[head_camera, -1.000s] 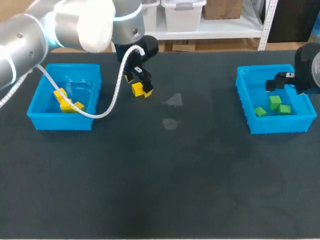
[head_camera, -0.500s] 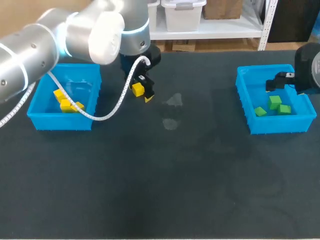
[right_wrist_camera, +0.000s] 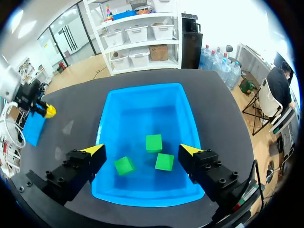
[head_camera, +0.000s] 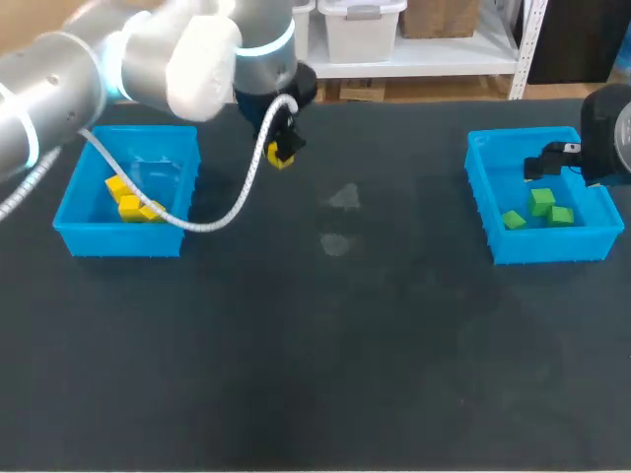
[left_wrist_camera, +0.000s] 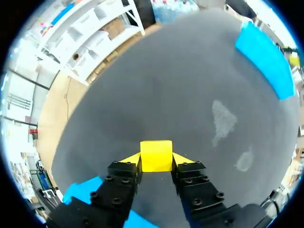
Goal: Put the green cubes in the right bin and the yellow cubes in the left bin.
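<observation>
My left gripper (left_wrist_camera: 156, 164) clamps a small yellow cube (left_wrist_camera: 156, 154) just right of the left bin; my right gripper (right_wrist_camera: 142, 150) hangs wide open over the blue plastic bin (right_wrist_camera: 137, 102) of green cubes (right_wrist_camera: 153, 142)

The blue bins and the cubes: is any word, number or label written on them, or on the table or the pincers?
No text can be read anywhere on them.
The left bin, the right bin, the green cubes, the yellow cube held in the left pincer, the right pincer and the table all show plain surfaces with no legible print.
</observation>
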You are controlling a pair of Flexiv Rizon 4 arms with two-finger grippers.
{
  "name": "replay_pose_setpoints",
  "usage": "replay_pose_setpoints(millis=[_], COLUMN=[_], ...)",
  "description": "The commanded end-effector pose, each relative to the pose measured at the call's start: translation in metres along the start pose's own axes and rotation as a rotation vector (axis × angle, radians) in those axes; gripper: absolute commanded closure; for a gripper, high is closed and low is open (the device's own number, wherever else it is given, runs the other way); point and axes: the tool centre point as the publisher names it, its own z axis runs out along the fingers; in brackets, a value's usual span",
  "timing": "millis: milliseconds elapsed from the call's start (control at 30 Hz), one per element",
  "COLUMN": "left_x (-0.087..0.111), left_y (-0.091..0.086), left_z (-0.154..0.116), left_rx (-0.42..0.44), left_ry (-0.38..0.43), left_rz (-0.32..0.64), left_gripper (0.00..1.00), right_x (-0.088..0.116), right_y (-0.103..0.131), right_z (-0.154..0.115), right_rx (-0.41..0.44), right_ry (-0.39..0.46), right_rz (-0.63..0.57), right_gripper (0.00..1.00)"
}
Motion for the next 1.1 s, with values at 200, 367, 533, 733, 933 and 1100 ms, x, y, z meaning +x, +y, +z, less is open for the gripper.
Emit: replay_pose_setpoints(millis=[200,367,533,733,933,1100], left_x=[0.052,0.094,0.129,0.146,0.141,0.132], left_y=[0.057,0.089,0.102,0.105,0.113,0.114], left_z=[-0.1,-0.11,-0.094,-0.072,-0.074,-0.083], left_rx=[-0.104,-0.132,-0.137,-0.132,-0.129,-0.086], left_ry=[-0.244,-0.206,-0.138,-0.084,-0.098,-0.141], left_rz=[-0.211,-0.325,-0.387,-0.417,-0.457,-0.512], left_gripper=[1.0,1.0,1.0,1.0,0.0,0.0], right_x=[0.004,0.004,0.004,0.004,0.004,0.004], right_y=[0.0,0.0,0.0,0.0,0.0,0.0], right_z=[0.001,0.001,0.001,0.001,0.001,0.001], right_rx=[0.0,0.0,0.0,0.0,0.0,0.0], right_ry=[-0.044,-0.044,-0.044,-0.044,-0.044,-0.044], right_rz=[0.002,0.002,0.002,0.002,0.002,0.002], right_gripper=[0.0,0.0,0.0,0.0,0.0,0.0])
